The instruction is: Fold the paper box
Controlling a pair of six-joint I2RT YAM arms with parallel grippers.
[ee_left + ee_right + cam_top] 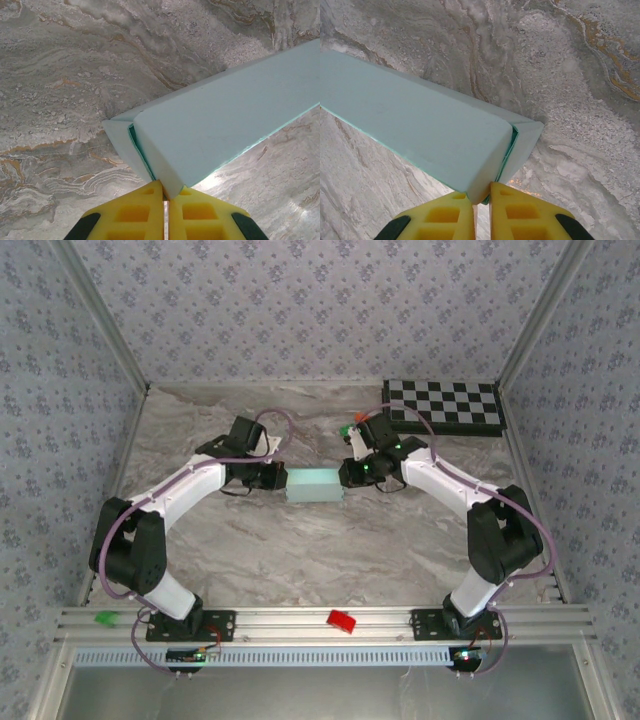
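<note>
The paper box (315, 484) is a pale aqua, long rectangular box lying mid-table between the two arms. My left gripper (278, 478) is at its left end and my right gripper (348, 472) at its right end. In the left wrist view the yellow fingertips (150, 192) pinch the lower corner of the box's end (225, 115), and a side flap stands slightly ajar beside it. In the right wrist view the gripper (481, 197) is closed on the other end's corner of the box (420, 125), with a narrow gap between the fingers and a flap sticking out to the right.
A black-and-white checkerboard (445, 405) lies at the back right. A small red and green object (348, 427) sits behind the right gripper. A red piece (342, 620) and a green piece (104, 618) rest on the front rail. Patterned walls enclose the marble table (300, 560).
</note>
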